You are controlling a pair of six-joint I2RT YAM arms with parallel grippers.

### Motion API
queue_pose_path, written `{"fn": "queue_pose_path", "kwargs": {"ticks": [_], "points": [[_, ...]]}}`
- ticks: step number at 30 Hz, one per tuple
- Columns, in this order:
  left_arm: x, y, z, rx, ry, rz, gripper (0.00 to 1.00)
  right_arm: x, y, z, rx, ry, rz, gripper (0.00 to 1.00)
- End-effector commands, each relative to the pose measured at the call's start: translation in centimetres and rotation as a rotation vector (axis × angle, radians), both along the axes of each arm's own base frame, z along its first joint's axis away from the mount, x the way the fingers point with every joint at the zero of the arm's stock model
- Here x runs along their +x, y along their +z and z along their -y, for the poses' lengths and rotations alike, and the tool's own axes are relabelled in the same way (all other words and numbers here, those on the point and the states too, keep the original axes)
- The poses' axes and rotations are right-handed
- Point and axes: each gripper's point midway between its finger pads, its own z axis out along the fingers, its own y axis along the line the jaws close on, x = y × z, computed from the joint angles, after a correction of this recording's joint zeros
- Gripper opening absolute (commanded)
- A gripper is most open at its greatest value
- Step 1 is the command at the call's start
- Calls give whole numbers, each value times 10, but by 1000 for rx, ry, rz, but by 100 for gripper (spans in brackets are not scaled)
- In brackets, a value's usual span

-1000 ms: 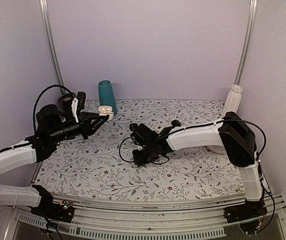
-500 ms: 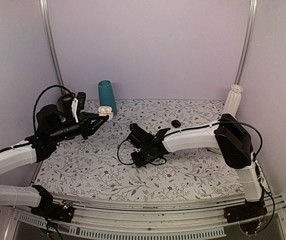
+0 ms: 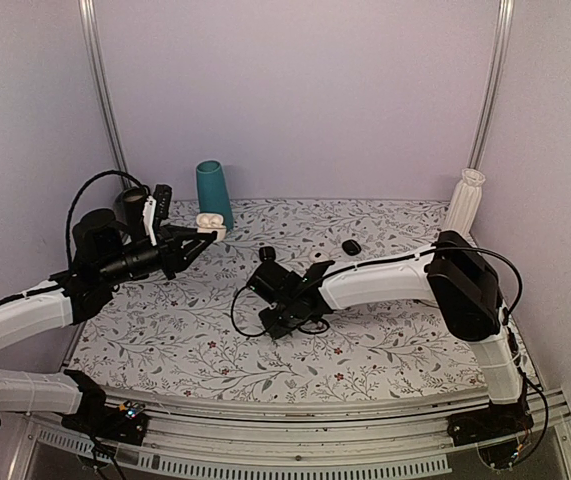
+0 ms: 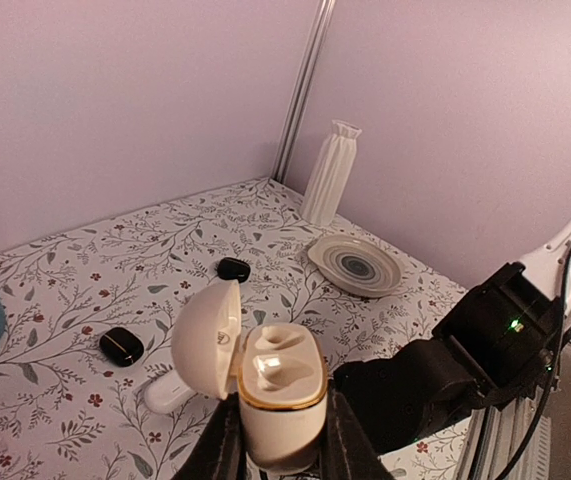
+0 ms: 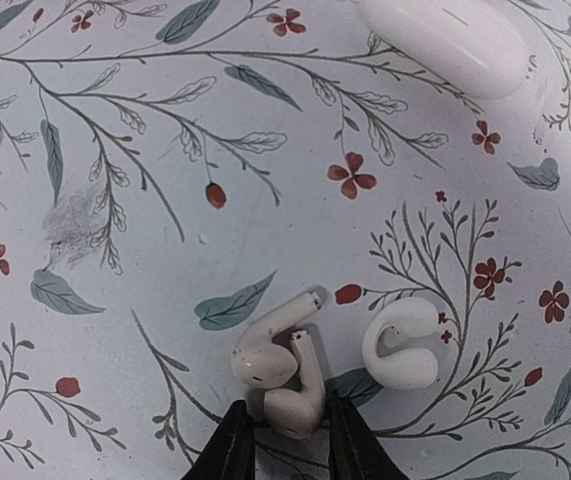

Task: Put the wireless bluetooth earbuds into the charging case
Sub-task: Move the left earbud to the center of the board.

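My left gripper [image 4: 283, 425] is shut on the charging case [image 4: 280, 375] and holds it upright above the table. The case lid is open to the left and both sockets are empty. In the top view the case [image 3: 208, 222] is at the back left, at my left gripper [image 3: 201, 238]. Two white stemmed earbuds lie touching on the table in the right wrist view, the upper one [image 5: 265, 352] and the lower one [image 5: 303, 392]. My right gripper [image 5: 285, 432] hangs over them, narrowly open, with its fingertips on either side of the lower bud. In the top view the right gripper [image 3: 280, 322] is mid-table.
A white C-shaped piece [image 5: 402, 343] lies right of the buds, and a white oblong piece [image 5: 445, 40] lies further off. Two black lumps [image 4: 122, 345] [image 4: 232, 268], a striped plate [image 4: 355, 265], a white ribbed vase [image 3: 465, 200] and a teal cup [image 3: 213, 192] stand around the table.
My right gripper has turned slightly over the buds. The left arm and the case have not moved.
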Motion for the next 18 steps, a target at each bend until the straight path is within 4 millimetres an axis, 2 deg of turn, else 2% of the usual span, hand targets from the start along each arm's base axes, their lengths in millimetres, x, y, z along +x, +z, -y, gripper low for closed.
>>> {"fn": "queue_pose_path", "kwargs": {"ticks": [1, 7, 13, 18], "points": [[0, 19, -4, -27, 8, 28, 0, 1, -13, -1, -45, 16, 13, 26], [0, 18, -5, -28, 11, 27, 0, -1, -15, 3, -56, 18, 11, 15], [0, 20, -5, -29, 12, 28, 0, -6, -13, 8, -54, 28, 13, 14], [-1, 19, -5, -30, 7, 23, 0, -23, -4, 15, -26, 83, 15, 14]]}}
